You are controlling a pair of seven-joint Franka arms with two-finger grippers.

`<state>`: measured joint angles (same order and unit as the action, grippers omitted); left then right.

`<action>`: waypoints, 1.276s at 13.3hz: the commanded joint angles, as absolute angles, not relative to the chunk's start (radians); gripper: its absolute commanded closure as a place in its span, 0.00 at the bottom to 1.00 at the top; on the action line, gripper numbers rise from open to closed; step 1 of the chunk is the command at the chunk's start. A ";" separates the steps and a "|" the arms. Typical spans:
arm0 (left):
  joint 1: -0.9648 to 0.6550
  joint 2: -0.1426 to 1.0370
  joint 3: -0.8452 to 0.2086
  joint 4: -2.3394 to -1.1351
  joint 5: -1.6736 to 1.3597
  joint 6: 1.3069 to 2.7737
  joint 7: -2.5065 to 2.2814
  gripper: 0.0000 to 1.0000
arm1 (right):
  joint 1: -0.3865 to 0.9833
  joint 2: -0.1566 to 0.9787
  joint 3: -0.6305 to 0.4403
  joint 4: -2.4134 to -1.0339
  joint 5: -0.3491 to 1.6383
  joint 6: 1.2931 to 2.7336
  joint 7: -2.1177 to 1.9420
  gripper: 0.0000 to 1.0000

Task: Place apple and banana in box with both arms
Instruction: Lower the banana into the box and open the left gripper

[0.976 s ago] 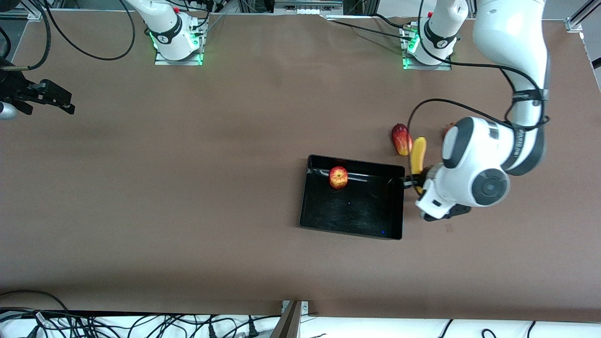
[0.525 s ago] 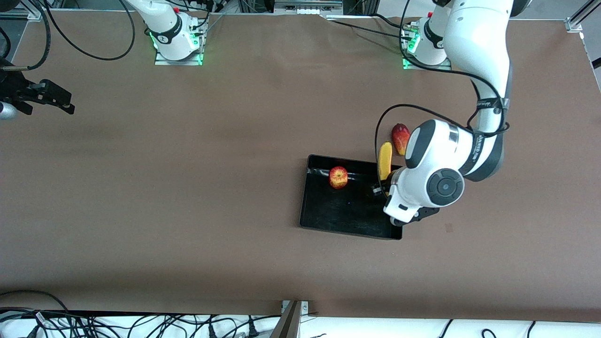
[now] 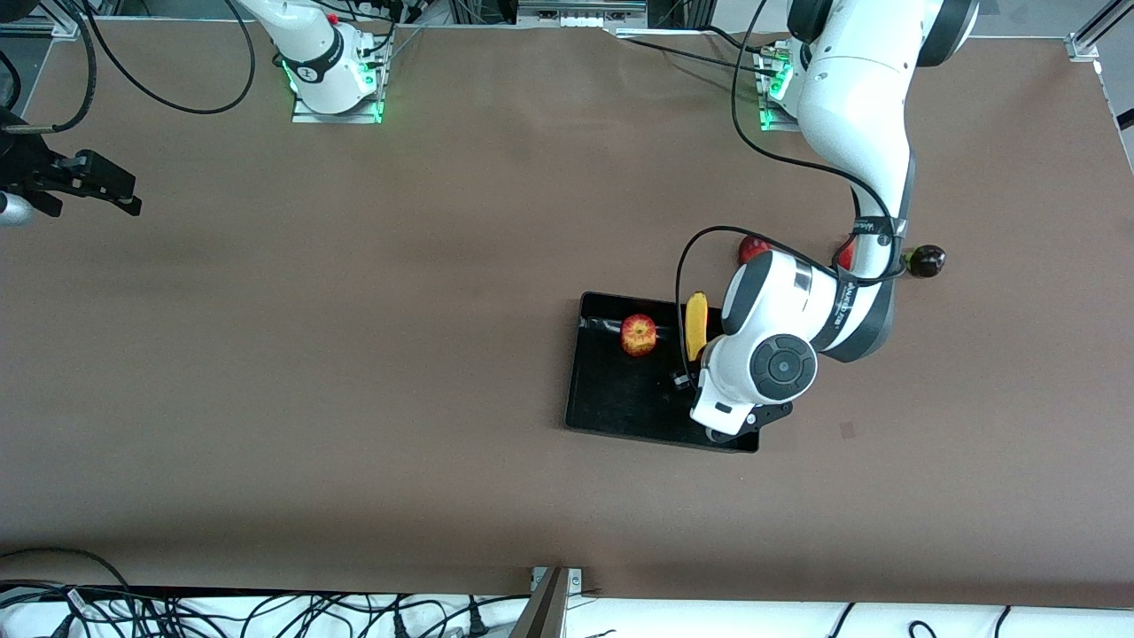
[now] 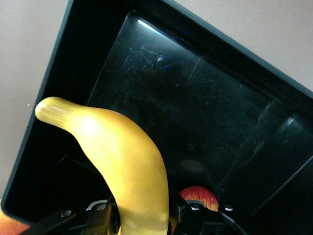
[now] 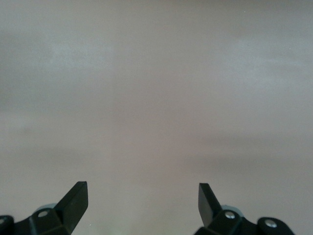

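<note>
Front view. You see the box point(image 3: 620, 399) sitting on the brown surface point(image 3: 354, 354) somewhat toward the left arm's end, about midway between the base edge and the camera edge. The apple point(image 3: 639, 335) lies in the box, close to the wall nearest the bases. The left gripper point(image 3: 687, 372) hangs over the box interior, jaws clamped on the banana point(image 3: 696, 324), which points from the gripper toward the base edge, its free tip over the box wall. A red fruit point(image 3: 753, 249) shows partly under the left arm, on the surface farther from the camera than the box. A dark round fruit point(image 3: 927, 260) lies nearer the left arm's end edge. The right gripper point(image 3: 89, 184) waits over the right arm's end edge of the surface.

Left wrist view. You see the banana point(image 4: 117, 161) gripped near its lower part between the jaws, curving up over the glossy black floor of the box point(image 4: 205, 98). A sliver of the apple point(image 4: 199, 196) peeks out beside the banana, on the box floor.

Right wrist view. You see the right gripper point(image 5: 142, 203) with jaws spread wide apart, nothing between them, bare surface point(image 5: 156, 88) below.
</note>
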<state>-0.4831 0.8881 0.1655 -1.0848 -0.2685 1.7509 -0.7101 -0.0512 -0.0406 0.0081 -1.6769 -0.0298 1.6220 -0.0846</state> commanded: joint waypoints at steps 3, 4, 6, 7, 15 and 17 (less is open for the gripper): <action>-0.502 0.945 0.201 -1.034 -0.291 1.792 -0.726 1.00 | -0.066 -0.041 0.020 -1.667 -0.012 1.612 -0.075 0.00; -0.503 0.948 0.201 -1.035 -0.291 1.819 -0.724 1.00 | -0.064 -0.041 0.020 -1.667 -0.012 1.612 -0.075 0.00; -0.508 0.951 0.204 -1.040 -0.291 1.827 -0.703 1.00 | -0.064 -0.041 0.020 -1.667 -0.012 1.612 -0.075 0.00; -0.508 0.951 0.204 -1.046 -0.290 1.828 -0.678 1.00 | -0.066 -0.041 0.020 -1.667 -0.012 1.611 -0.075 0.00; -0.515 0.992 0.195 -1.115 -0.290 1.903 -0.600 1.00 | -0.066 -0.041 0.020 -1.667 -0.012 1.612 -0.075 0.00; -0.522 0.992 0.195 -1.135 -0.290 1.946 -0.601 1.00 | -0.066 -0.041 0.020 -1.667 -0.012 1.612 -0.075 0.00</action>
<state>-0.5014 0.9994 0.1759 -1.1054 -0.2685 1.9126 -0.6247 -0.0512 -0.0405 0.0081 -1.6769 -0.0298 1.6220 -0.0842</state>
